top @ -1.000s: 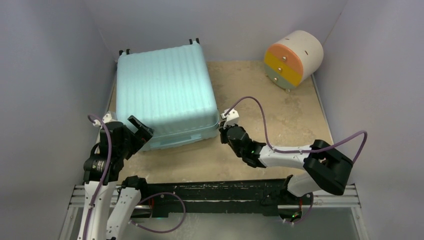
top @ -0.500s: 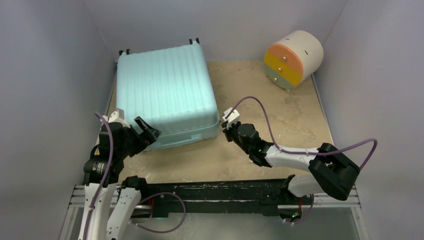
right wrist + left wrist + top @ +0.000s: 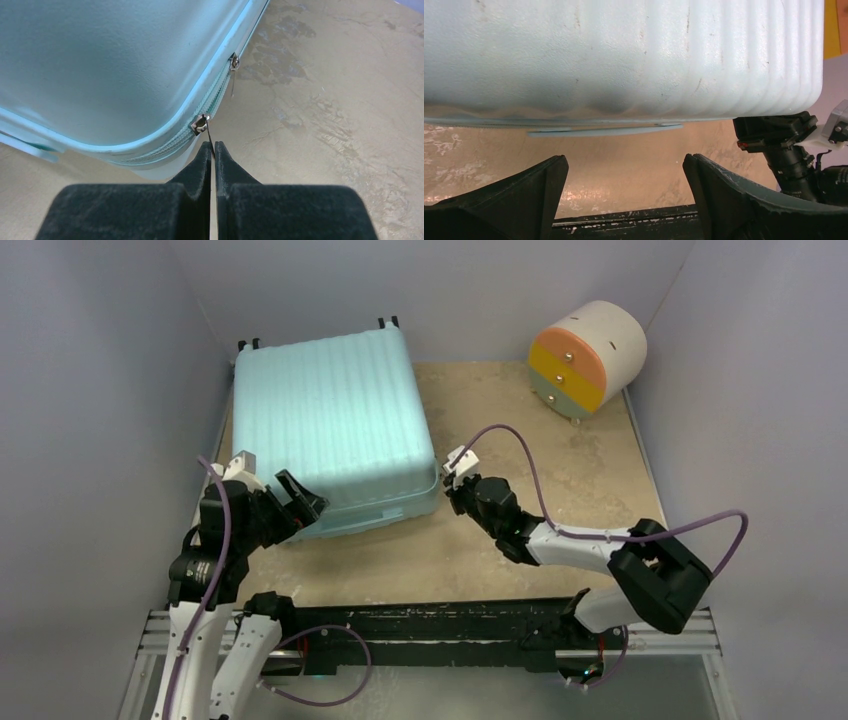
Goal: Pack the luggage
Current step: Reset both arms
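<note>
The luggage [image 3: 330, 420] lies flat with its lid down, ribbed pale teal shell up, wheels at the far end. My right gripper [image 3: 453, 493] is at its near right corner. In the right wrist view that gripper [image 3: 210, 146] is shut on the thin metal zipper pull [image 3: 208, 133], which hangs from a slider [image 3: 200, 123] on the corner seam. A second slider [image 3: 233, 62] sits farther along the seam. My left gripper [image 3: 301, 502] is open at the near left side, its jaws [image 3: 623, 162] empty, just short of the shell [image 3: 624, 55].
A round cream drawer unit [image 3: 585, 358] with orange, yellow and green fronts stands at the back right. Grey walls close in left, right and behind. The black base rail [image 3: 430, 620] runs along the near edge. The right arm's wrist [image 3: 784, 140] shows beside the luggage's corner.
My left gripper has moved right and forward, closer to the luggage's near side, staying open. The right gripper, still shut, has shifted slightly farther along the corner.
</note>
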Action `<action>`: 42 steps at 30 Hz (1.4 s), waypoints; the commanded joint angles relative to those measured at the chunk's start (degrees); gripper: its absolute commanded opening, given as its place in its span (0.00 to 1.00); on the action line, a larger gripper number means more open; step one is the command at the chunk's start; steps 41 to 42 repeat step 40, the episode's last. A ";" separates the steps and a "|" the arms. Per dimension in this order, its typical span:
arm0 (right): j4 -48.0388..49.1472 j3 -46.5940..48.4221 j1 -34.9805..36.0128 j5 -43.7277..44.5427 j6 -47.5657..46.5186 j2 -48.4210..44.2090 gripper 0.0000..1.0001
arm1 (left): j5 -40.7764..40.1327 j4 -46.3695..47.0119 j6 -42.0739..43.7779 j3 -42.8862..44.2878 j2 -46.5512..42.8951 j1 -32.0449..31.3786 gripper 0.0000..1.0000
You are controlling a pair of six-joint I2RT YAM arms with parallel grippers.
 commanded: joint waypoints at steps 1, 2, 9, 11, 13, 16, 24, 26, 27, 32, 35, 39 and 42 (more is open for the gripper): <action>4.59 1.95 -1.72 7.31 4.86 -4.54 0.00 | -5.67 -0.13 -0.76 0.73 0.35 -0.33 0.96; 3.00 1.84 -1.76 7.88 7.15 -4.54 0.00 | -6.43 -0.43 -0.87 0.85 0.38 -0.33 0.97; 2.67 12.29 -6.29 9.65 8.01 7.55 0.00 | -8.92 -2.26 -0.74 1.35 0.62 -0.33 0.98; 3.40 14.35 -6.70 9.77 7.84 10.08 0.00 | -9.07 -2.22 -0.80 1.23 0.46 -0.33 0.98; 4.00 15.68 -7.43 9.12 7.82 12.03 0.00 | -8.74 -2.20 -0.80 1.11 0.37 -0.33 0.99; 7.88 14.41 -7.74 8.91 5.47 12.28 0.00 | -8.49 -2.36 -0.49 1.25 0.27 -0.33 0.98; -2.59 4.60 -7.66 10.85 11.49 -8.37 0.62 | -7.28 0.26 2.60 2.86 0.06 -0.33 1.00; -10.78 4.93 -7.67 11.25 14.59 -14.47 0.69 | -7.64 2.35 3.31 3.87 0.69 -0.33 1.00; -15.95 5.69 -7.67 11.15 15.90 -17.22 0.71 | -7.69 3.78 3.63 4.51 1.19 -0.33 1.00; -38.95 13.52 -7.70 12.93 22.02 -28.85 0.76 | -7.47 8.68 5.00 8.14 5.31 -0.33 1.00; -47.99 18.48 -7.73 12.04 23.40 -34.73 0.80 | -8.23 11.36 4.34 9.00 6.65 -0.37 1.00; -51.60 20.57 -7.74 10.40 22.81 -40.18 0.89 | -8.83 12.23 3.61 10.11 8.65 -0.92 1.00; -52.46 21.04 -7.69 10.19 22.67 -41.12 0.90 | -8.29 12.52 4.07 10.24 8.83 -1.02 1.00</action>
